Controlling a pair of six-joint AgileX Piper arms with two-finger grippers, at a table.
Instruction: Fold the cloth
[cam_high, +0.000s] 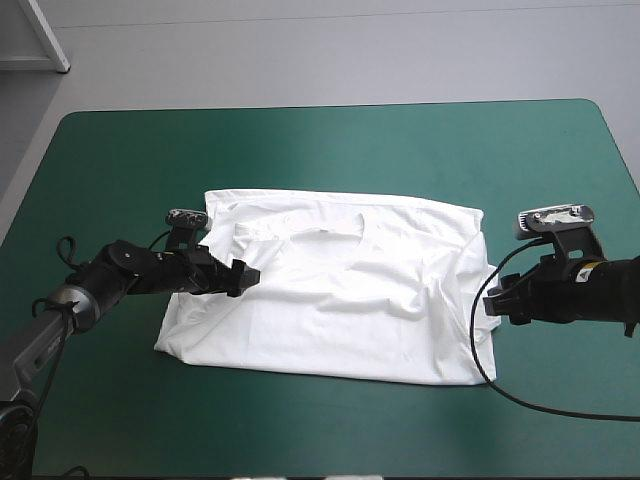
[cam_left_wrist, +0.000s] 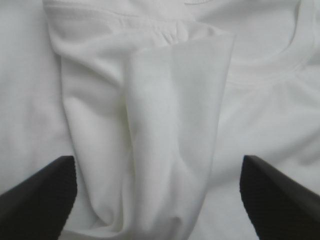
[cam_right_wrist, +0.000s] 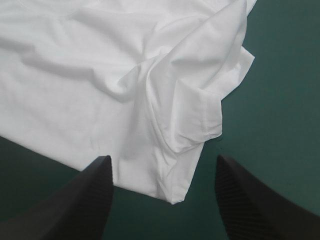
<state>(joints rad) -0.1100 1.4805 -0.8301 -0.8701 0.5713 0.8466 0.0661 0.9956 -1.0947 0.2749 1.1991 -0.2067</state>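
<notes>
1. Left hand (cam_high: 238, 277), centre-left of the high frame: black fingers (cam_left_wrist: 35, 200) stood well apart, holding nothing, low over the left side of the T-shirt (cam_high: 340, 300).
2. Between and just ahead of those fingers lay the left sleeve (cam_left_wrist: 170, 125), turned in over the body. The collar (cam_left_wrist: 280, 67) curved farther ahead, off to one side.
3. Right hand (cam_high: 497, 300), centre-right: its fingers were likewise apart and empty, at the garment's right edge. The right sleeve (cam_right_wrist: 200, 110) and a hem corner (cam_right_wrist: 172, 197) lay between them, with teal-green cover beside.
4. T-shirt: white, spread mostly flat mid-frame on the worktop (cam_high: 300, 150), collar toward the far edge, wrinkled toward the right.
5. Its long axis ran left to right across the frame, from hand to hand, each hand pointing inward. The left hand was over cloth and the right at the border, so the left looked nearer to a grip. I judged that the fold would need both sides pinched.
</notes>
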